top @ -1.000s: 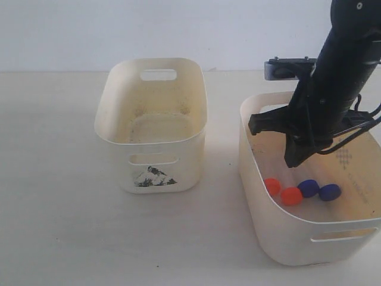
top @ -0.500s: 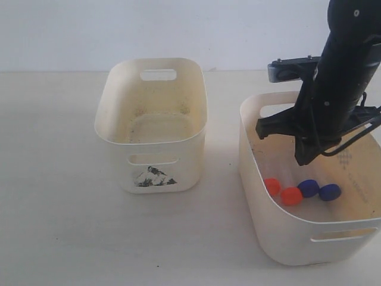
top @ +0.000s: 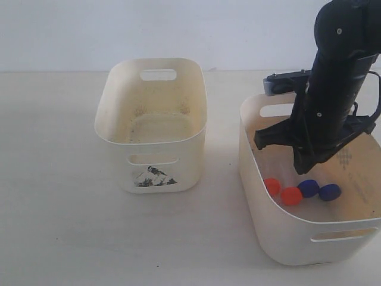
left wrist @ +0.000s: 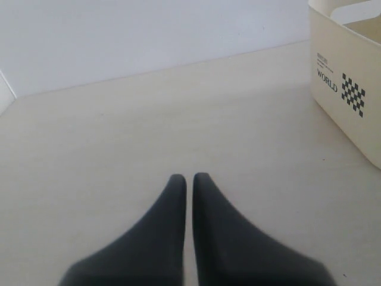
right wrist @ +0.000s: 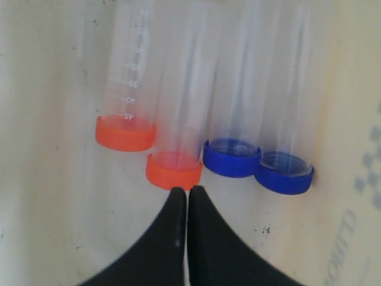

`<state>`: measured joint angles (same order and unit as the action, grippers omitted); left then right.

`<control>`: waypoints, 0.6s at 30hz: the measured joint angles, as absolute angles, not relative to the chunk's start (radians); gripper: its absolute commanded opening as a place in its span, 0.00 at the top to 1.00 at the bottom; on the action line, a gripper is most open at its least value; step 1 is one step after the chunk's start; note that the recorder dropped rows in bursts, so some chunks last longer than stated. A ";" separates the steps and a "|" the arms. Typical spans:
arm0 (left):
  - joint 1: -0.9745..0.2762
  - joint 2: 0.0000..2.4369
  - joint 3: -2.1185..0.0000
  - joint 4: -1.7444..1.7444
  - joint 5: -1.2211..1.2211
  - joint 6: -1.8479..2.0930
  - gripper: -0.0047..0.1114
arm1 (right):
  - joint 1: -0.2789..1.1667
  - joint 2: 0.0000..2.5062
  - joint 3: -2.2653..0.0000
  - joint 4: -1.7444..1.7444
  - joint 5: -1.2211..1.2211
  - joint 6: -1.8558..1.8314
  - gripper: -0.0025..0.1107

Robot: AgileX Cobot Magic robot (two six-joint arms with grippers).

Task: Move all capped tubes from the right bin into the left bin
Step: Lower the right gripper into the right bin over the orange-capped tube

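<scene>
Right gripper (right wrist: 187, 190), jaws pressed together over the lower orange-capped tube (right wrist: 174, 170) at frame lower right, should spread before straddling it.

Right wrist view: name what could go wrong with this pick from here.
1. The right gripper is shut, and it sits just short of an orange cap. If it goes down like that, it would likely shove that tube along rather than grasp it.
2. The capped tubes lie side by side and touch each other. Even opened, the gripper may find no gap between them and could nudge or catch a neighbouring tube.
</scene>
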<state>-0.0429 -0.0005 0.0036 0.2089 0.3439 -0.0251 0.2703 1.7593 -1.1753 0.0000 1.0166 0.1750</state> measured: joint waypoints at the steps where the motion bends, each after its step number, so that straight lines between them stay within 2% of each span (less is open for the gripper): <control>1: -0.043 0.000 0.004 0.209 0.344 -0.025 0.92 | 0.270 1.759 -1.175 0.000 1.012 0.175 0.98; 18: -0.043 0.000 0.004 0.209 0.344 -0.025 0.92 | 0.270 1.759 -1.079 0.011 0.912 0.175 0.98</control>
